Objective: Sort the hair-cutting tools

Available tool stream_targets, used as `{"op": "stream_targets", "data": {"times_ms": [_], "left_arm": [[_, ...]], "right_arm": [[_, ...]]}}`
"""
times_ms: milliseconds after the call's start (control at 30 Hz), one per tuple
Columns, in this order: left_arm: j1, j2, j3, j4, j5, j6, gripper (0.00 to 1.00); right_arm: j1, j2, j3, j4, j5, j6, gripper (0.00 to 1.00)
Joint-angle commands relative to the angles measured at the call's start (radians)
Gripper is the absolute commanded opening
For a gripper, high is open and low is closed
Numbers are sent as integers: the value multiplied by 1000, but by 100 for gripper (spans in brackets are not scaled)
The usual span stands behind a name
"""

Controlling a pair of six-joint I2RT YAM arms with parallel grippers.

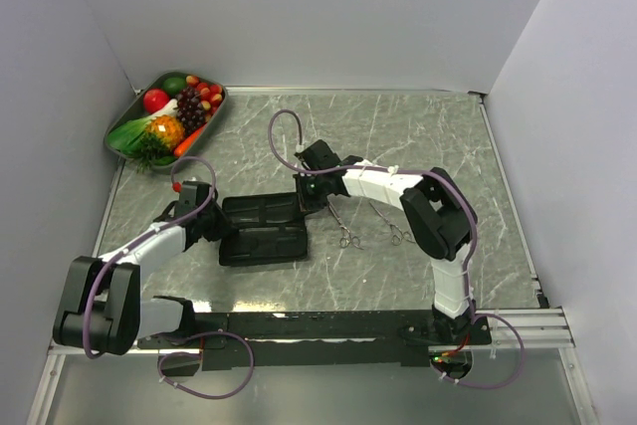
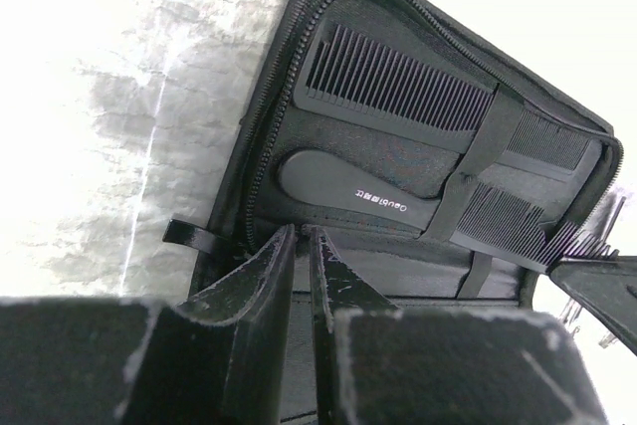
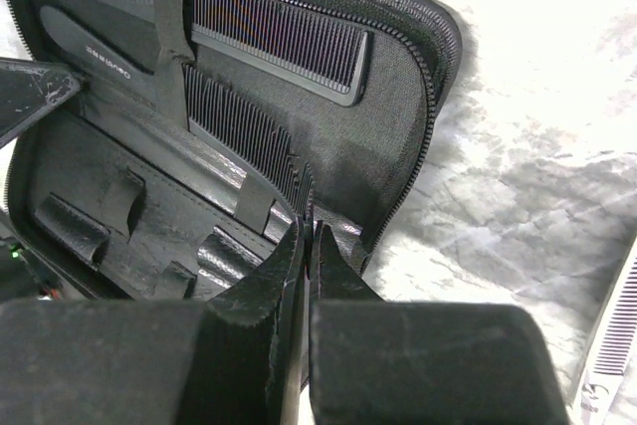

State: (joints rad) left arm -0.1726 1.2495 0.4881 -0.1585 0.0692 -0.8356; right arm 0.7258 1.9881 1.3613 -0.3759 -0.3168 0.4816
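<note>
The black pouch (image 1: 261,229) lies open left of the middle. Two black combs sit under its elastic straps: a longer one (image 2: 398,87) and a handled one (image 2: 348,186); both also show in the right wrist view, the longer (image 3: 269,32) above the handled (image 3: 239,126). My right gripper (image 3: 307,231) is at the pouch's right edge (image 1: 307,196), shut on the toothed end of the handled comb. My left gripper (image 2: 302,236) is at the pouch's left side (image 1: 214,223), jaws pinched on the pouch. Two silver scissors (image 1: 345,231) (image 1: 395,228) lie on the table right of the pouch.
A grey tray (image 1: 214,106) of toy fruit and vegetables stands at the back left corner. Grey walls close in the marbled table (image 1: 438,136) on three sides. The right arm arches over the two scissors.
</note>
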Motion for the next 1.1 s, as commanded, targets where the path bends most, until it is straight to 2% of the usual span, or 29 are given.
{"op": "stream_targets", "data": {"times_ms": [0,167,500,900,933,967,1033,1067], "left_arm": [[-1,-22,-10,-26,-19,-3,18],[-1,-30,-6,-33,-20,0,18],[-2,-25,-26,-15,-12,-7,18],[-2,-16,-28,-7,-12,-7,18],[-2,-15,-26,-6,-12,-7,18],[-2,-13,-26,-7,-12,-7,18],[-4,-12,-25,-4,-12,-10,18],[-2,-12,-25,-3,-12,-10,18]], "right_arm": [[30,100,4,-64,-5,-31,0],[30,127,73,-130,-7,-101,0],[21,136,150,-212,105,-195,0],[21,152,81,-110,116,-141,0],[23,152,78,-107,116,-140,2],[21,146,76,-110,117,-136,16],[23,138,81,-132,137,-140,32],[23,124,82,-141,146,-146,43]]}}
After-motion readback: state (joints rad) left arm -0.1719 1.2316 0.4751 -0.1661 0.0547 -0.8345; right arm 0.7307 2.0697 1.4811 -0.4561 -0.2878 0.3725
